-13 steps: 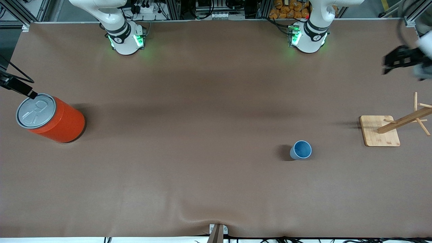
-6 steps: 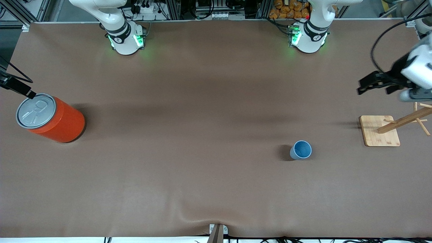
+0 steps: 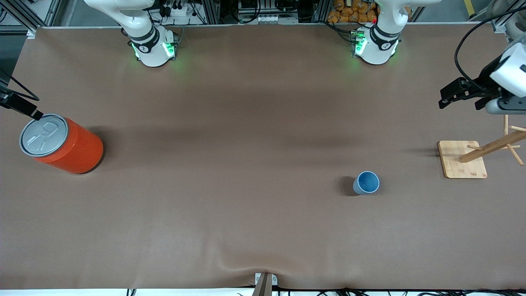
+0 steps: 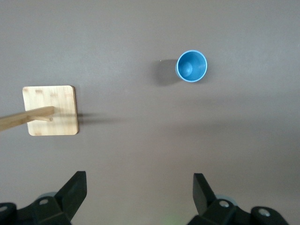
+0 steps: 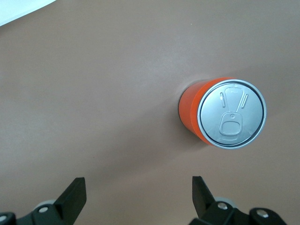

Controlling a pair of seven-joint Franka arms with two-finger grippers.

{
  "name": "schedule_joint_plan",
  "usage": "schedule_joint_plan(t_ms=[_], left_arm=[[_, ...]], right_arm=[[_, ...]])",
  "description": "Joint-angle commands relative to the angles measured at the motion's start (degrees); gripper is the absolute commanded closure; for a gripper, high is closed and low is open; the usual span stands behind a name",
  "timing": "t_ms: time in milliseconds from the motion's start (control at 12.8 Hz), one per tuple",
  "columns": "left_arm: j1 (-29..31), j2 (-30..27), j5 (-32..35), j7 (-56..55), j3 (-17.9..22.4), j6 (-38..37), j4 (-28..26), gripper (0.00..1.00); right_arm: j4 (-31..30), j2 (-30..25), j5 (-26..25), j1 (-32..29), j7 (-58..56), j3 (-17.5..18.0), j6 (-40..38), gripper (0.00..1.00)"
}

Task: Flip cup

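Standing mouth-up low in the frame's right half: blue cup [image 3: 366,182], on the table [image 3: 246,213]. Higher, at right edge: wooden rack [image 3: 464,159]; orange can [image 3: 61,144] at left edge. Left gripper [image 3: 448,96], jaws open, has swung in from the upper right; cup ungrasped. Right gripper [image 5: 136,197], jaws open, waits over the can.

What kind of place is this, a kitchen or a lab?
Likely a robotics lab: two arm bases bolted along a brown-covered table, cables and aluminium framing past it, and only test props, a cup and can.
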Motion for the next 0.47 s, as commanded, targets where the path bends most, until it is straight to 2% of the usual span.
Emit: schedule_joint_plan(t_ms=[0, 392], left_arm=[[0.3, -1.1, 1.6, 1.4, -0.9, -1.3, -0.5, 0.0], [0.4, 0.0, 1.6, 1.1, -0.9, -1.3, 1.9, 0.0]], right_arm=[[1.6, 0.7, 0.0, 0.1, 0.0, -0.2, -1.1, 0.0], [1.6, 0.7, 0.2, 0.2, 0.0, -0.5, -1.1, 0.0]])
